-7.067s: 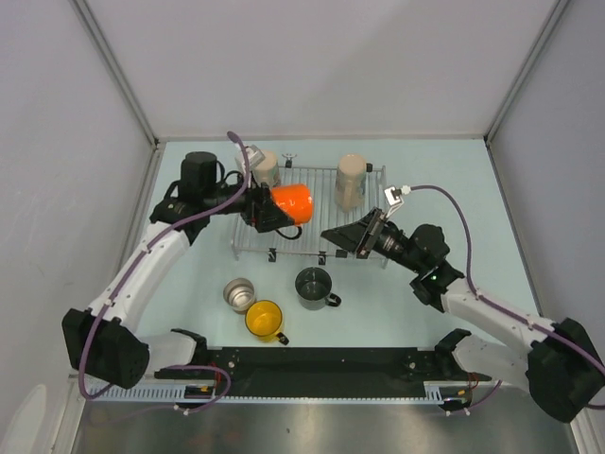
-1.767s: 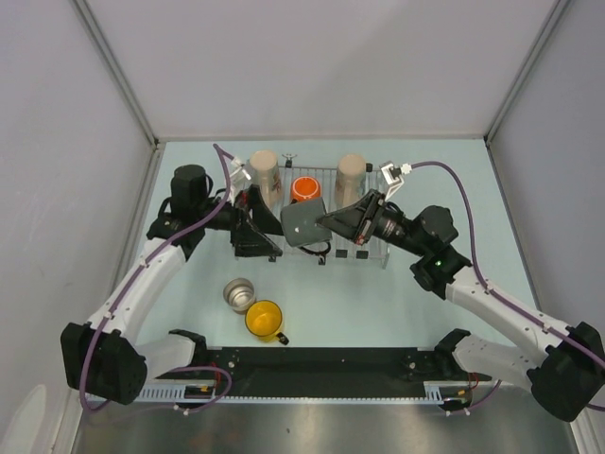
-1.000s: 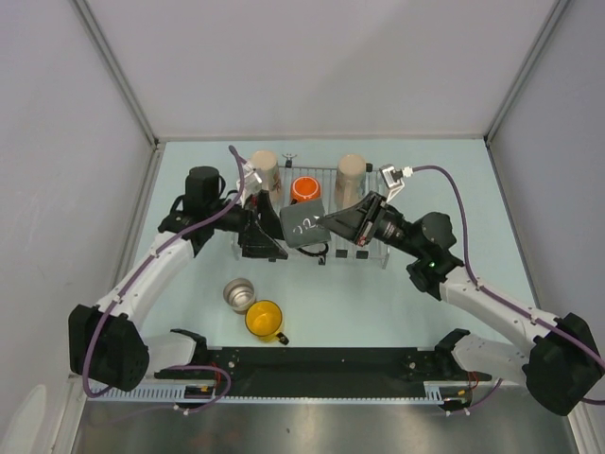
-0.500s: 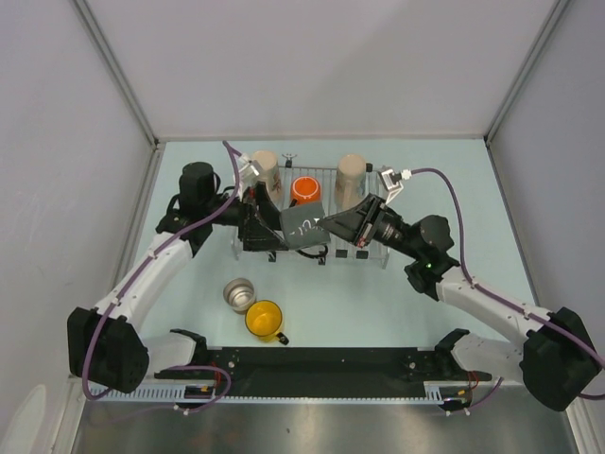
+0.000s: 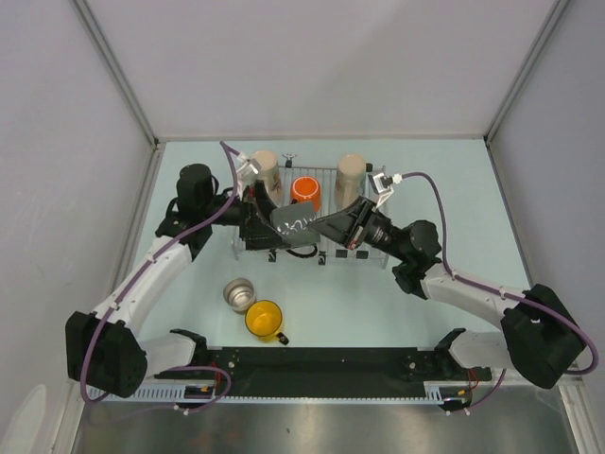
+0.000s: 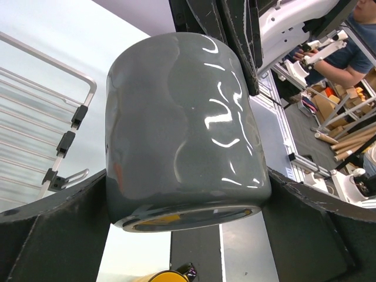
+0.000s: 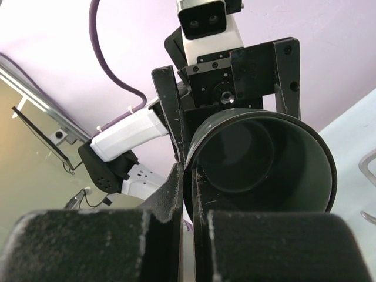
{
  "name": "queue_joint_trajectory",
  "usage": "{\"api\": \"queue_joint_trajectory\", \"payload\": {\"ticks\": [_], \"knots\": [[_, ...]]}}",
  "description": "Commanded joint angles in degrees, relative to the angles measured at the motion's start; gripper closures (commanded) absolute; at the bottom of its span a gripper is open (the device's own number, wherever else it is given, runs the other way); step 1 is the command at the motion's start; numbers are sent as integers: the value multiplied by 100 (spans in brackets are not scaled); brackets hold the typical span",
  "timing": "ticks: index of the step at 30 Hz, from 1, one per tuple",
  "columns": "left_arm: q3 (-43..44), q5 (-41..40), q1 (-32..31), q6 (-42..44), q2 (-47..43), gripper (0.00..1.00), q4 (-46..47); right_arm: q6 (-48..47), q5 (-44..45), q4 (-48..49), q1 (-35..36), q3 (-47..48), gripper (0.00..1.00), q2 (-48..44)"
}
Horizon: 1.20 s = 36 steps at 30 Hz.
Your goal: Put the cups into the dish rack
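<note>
Jaws of the right gripper [image 5: 323, 227] are clenched on the rim wall of the dark grey glazed mug [image 5: 295, 225], which hangs tilted above the near edge of the silver wire dish rack [image 5: 321, 171]. The left gripper [image 6: 188, 200] appears pressed to both flanks of the mug body, judged a handover to reorient it. The yellow mug [image 5: 264, 319] and small steel cup [image 5: 239, 293] wait on the pale table [image 5: 397, 303].

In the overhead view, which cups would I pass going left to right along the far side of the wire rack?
A tall beige cup → orange-red cup → second tall beige cup. The dark grey mug held in front overlaps them, so I leave it out.
</note>
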Motion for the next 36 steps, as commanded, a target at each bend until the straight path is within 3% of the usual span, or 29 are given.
{"api": "queue_joint_trajectory", "payload": {"ticks": [1,6,8,10,11,12,14,18,22,24,27,31,36], "knots": [[16,177,-109,-112,-284,5,494,120,167,733,228,-64,100,309],[60,169,-57,-68,-213,34,494,129,229,830,343,-160,100,590],[60,116,-13,-59,-178,37,485,138,246,883,395,-265,100,660],[60,72,14,11,-178,48,450,138,255,901,422,-353,100,722],[60,-24,40,11,-187,56,450,129,281,901,439,-450,100,740],[60,-85,40,38,-196,79,450,103,290,892,440,-485,100,766],[60,-287,40,73,-213,99,371,85,317,813,422,-573,100,792],[174,-717,32,580,-231,100,-6,94,256,708,317,-714,100,793],[333,-1263,-30,1311,-213,99,-771,129,106,375,45,-741,81,591],[324,-1412,-56,1495,-213,99,-877,68,80,111,-52,-723,80,380],[237,-1536,-74,1585,-266,99,-843,24,45,-171,-140,-705,64,230],[148,-1510,-74,1611,-336,100,-737,67,-17,-206,-246,-741,36,160],[297,-1615,-65,1874,-205,100,-1026,120,-289,-452,-693,-802,29,-217]]}}
